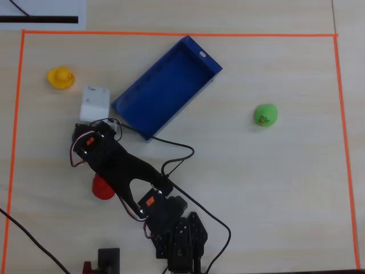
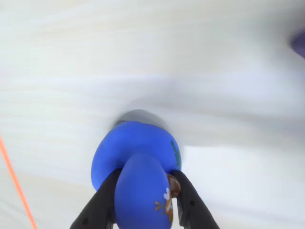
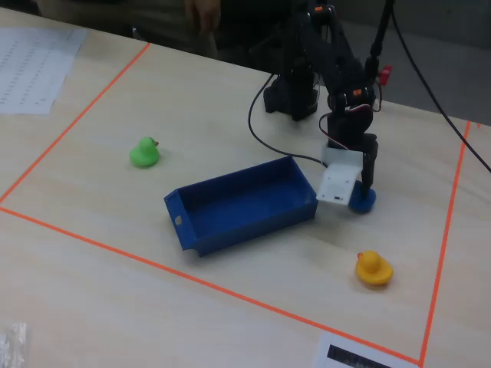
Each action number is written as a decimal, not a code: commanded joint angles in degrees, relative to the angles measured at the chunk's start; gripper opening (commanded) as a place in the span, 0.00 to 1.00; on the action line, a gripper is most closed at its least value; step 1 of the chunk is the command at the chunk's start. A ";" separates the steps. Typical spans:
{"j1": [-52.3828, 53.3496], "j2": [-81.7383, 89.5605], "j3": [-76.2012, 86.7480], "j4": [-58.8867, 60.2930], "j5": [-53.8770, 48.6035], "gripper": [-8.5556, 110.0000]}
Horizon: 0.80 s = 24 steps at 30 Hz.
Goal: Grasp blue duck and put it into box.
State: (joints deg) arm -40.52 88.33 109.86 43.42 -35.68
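The blue duck (image 2: 138, 157) is pinched between my gripper's (image 2: 143, 198) two black fingers (image 2: 100, 207), with its orange beak mark against the right finger. In the fixed view the duck (image 3: 364, 202) is at table level just off the right end of the dark-blue box (image 3: 230, 222), under my gripper (image 3: 360, 192). I cannot tell whether it touches the table. In the overhead view my gripper (image 1: 94, 109) and its white camera block sit just left of the box (image 1: 137, 94) and hide the duck. The box is empty.
A yellow duck (image 1: 60, 77) lies left of the gripper, near the tape border (image 1: 171, 33). A green duck (image 1: 266, 115) lies right of the box. A red duck (image 1: 101, 188) is half hidden under my arm. A black cable (image 1: 177, 145) runs past the box corner.
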 commanded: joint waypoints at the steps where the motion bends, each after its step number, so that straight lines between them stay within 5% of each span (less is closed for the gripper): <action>1: 5.10 12.13 -8.09 10.11 0.62 0.07; 8: 24.96 20.04 -26.54 22.15 -8.35 0.07; 16: 32.70 20.04 -4.57 7.91 -13.89 0.08; 20: 32.70 19.07 4.83 2.81 -15.29 0.33; 24: 34.72 24.79 -1.41 10.55 -15.03 0.44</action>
State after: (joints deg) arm -7.91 106.61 115.14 48.78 -50.54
